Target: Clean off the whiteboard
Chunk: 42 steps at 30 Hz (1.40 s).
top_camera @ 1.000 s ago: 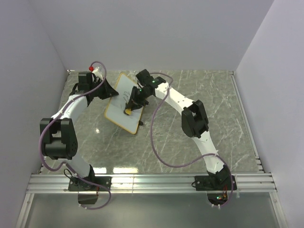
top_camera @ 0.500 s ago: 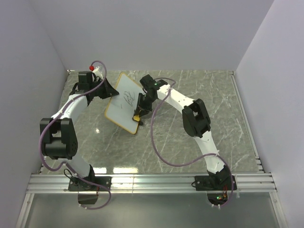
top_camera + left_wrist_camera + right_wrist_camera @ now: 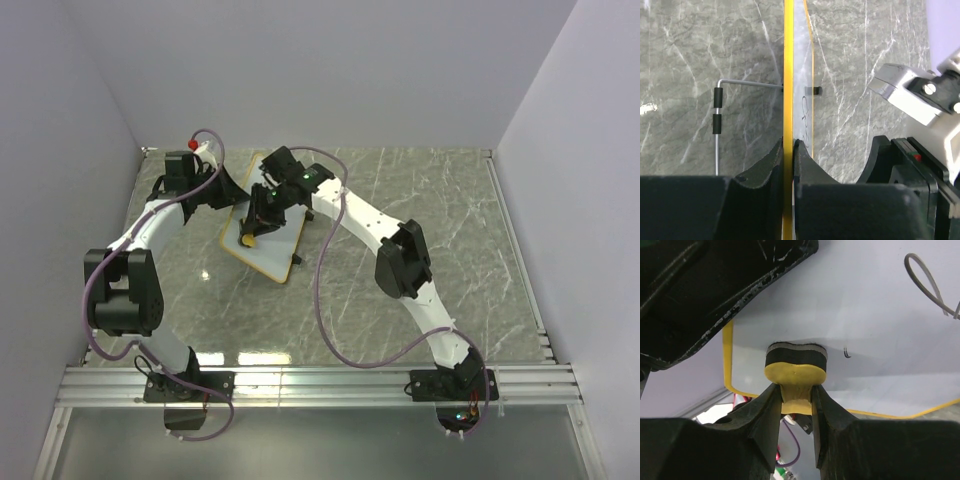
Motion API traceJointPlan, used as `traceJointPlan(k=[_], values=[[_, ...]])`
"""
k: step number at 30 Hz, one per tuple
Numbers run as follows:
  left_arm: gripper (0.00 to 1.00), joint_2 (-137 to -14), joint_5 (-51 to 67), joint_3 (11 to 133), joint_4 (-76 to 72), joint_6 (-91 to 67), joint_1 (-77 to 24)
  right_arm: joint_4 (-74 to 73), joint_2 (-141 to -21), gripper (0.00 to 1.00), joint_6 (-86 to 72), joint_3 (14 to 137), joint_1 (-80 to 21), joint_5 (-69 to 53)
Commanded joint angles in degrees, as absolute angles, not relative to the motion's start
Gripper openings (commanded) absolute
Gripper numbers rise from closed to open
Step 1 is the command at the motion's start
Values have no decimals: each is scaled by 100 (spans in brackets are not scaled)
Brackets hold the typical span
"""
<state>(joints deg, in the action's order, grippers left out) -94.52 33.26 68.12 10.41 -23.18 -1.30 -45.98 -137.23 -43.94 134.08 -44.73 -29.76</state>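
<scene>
With the left pincer (image 3: 788, 143) clamped on the edge of the whiteboard (image 3: 276, 252) at the desk's (image 3: 450, 220) far left, the right pincer (image 3: 796, 390), gripping the yellow eraser (image 3: 795, 365), has swept from the board's right edge leftward, yet a pen loop (image 3: 932, 282) remains, so wiping isn't finished.
</scene>
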Motion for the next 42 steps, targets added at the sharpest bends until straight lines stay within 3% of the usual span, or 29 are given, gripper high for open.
traceJointPlan(k=[1,20,30,42], values=[[0,-9580,3779,6398,2083,-2013,-501,-4517,-13913,0,-4491,13711,-4395,-3076],[0,-9440,3841,6293,2188,-2013,-562,-5652,-14159,0,-3973,12761,-3639,-1881],[0,-9483,3876,6267,2224,-1978,-624,-4133,-13887,0,-4657,13279,-3700,-3250],[0,-9369,4069,6100,2268,-1969,-1080,-3279,-14317,0,-5677,13913,-3727,-3814]])
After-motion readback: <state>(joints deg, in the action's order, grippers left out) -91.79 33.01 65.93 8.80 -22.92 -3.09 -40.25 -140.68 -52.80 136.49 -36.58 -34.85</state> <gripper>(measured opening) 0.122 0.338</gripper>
